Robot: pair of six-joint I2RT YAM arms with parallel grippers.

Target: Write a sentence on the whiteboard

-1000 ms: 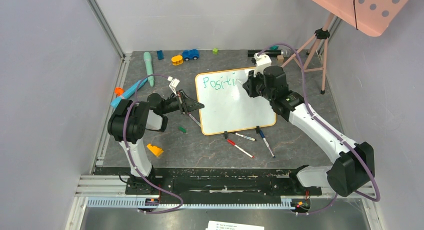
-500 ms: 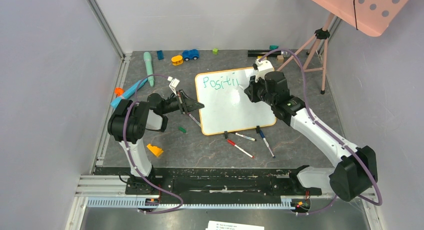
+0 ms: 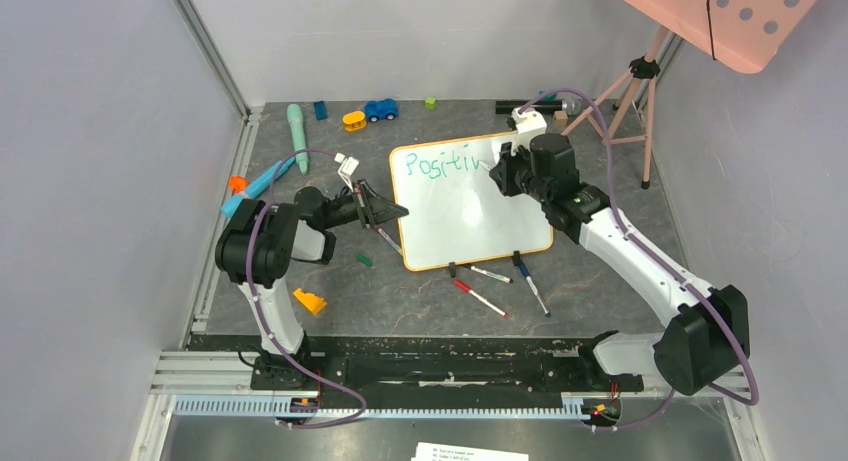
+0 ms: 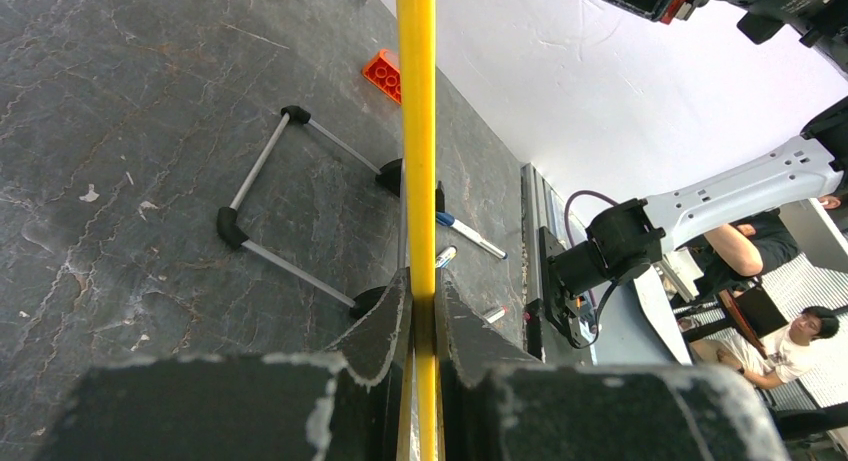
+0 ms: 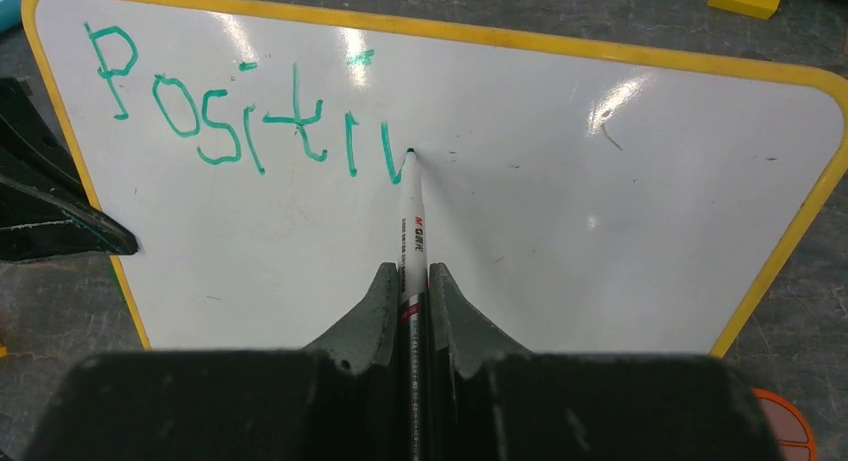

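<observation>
Right wrist view: the right end effector [image 5: 413, 281] is clamped on a white marker [image 5: 411, 206], its tip touching the whiteboard [image 5: 600, 231] at the end of the teal sentence [image 5: 250, 121], which reads "Positiv". The left end effector [image 4: 420, 291] pinches the board's yellow edge, and the board sits on the counter [image 3: 400, 301] between the arms.

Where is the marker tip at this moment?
In the right wrist view, the marker in the right gripper has its tip on the whiteboard, in the upper middle, at the right end of the unfinished sentence.
</observation>
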